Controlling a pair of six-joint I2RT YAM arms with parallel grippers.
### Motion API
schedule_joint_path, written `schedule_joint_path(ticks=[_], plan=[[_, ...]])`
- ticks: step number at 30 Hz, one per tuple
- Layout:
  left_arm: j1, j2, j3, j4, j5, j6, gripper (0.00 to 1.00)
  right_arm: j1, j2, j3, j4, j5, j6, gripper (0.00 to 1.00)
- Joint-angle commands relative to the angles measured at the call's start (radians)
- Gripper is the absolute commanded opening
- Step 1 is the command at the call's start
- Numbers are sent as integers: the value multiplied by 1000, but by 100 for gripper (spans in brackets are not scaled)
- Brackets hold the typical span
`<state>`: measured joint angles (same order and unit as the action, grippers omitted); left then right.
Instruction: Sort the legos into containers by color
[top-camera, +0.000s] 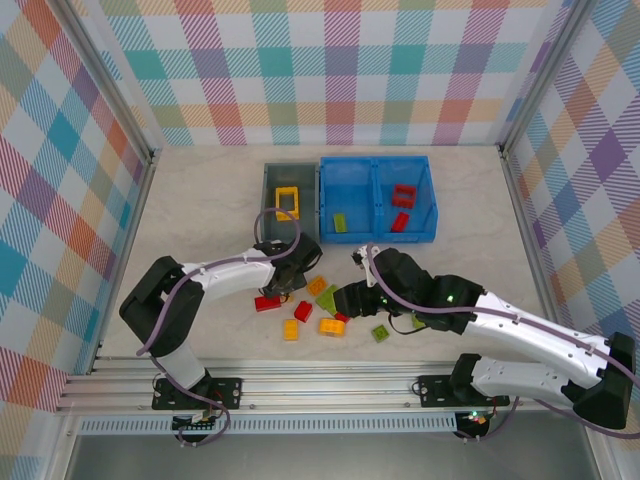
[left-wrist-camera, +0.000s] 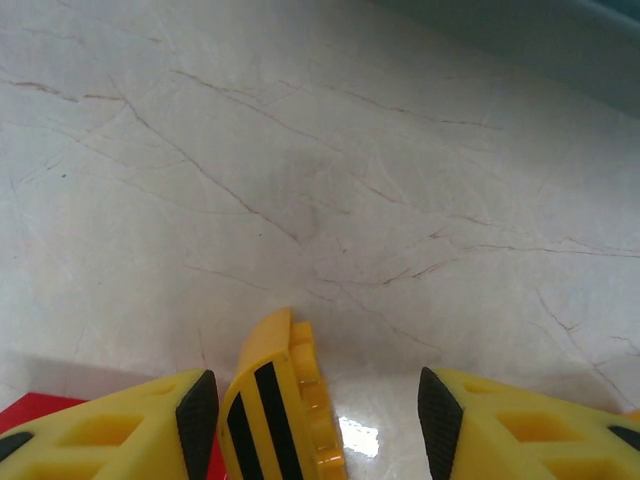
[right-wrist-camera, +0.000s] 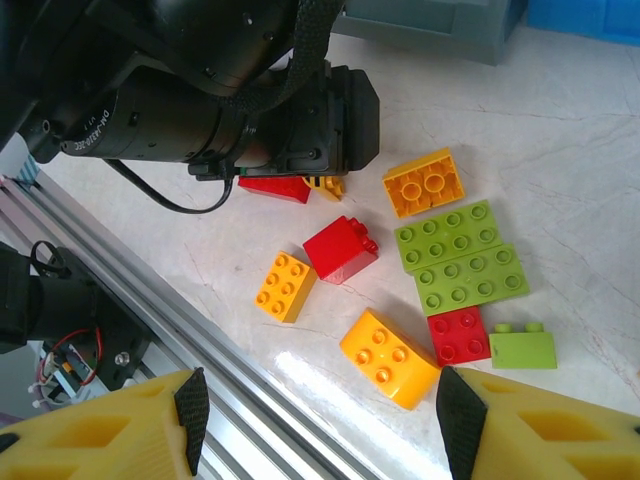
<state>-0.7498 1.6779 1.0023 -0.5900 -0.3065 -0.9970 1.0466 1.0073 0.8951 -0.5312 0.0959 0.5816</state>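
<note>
My left gripper (left-wrist-camera: 317, 395) is open, low over the table. A yellow brick with black stripes (left-wrist-camera: 270, 400) stands on edge between its fingers, close to the left pad and apart from the right one; a red brick (left-wrist-camera: 30, 408) lies at its left. My right gripper (right-wrist-camera: 318, 405) hangs open above the loose pile: an orange rounded brick (right-wrist-camera: 390, 358), an orange flat brick (right-wrist-camera: 286, 286), a red block (right-wrist-camera: 341, 249) and two lime green plates (right-wrist-camera: 458, 257). The grey bin (top-camera: 270, 205) holds a yellow frame (top-camera: 288, 201). The blue bin (top-camera: 376, 165) holds a green brick on the left and red bricks on the right.
The left arm's black wrist (right-wrist-camera: 250, 90) sits just beyond the pile, close to the right gripper. An aluminium rail (top-camera: 330, 372) runs along the table's near edge. Plaid walls close in the table on three sides. Bare marble lies left of the left arm.
</note>
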Motion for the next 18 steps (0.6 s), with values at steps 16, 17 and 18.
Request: schedule_joint_path(ticks=[16,17,18], plan=[[32,-19,-10,-9,-48,99,58,9,-36,-30,38,8,39,64],[36,-15,-17,16,-45,118,58,7,-35,-31,38,7,41,64],[39,-8,-22,37,-31,133,58,8,-36,-31,37,3,40,64]])
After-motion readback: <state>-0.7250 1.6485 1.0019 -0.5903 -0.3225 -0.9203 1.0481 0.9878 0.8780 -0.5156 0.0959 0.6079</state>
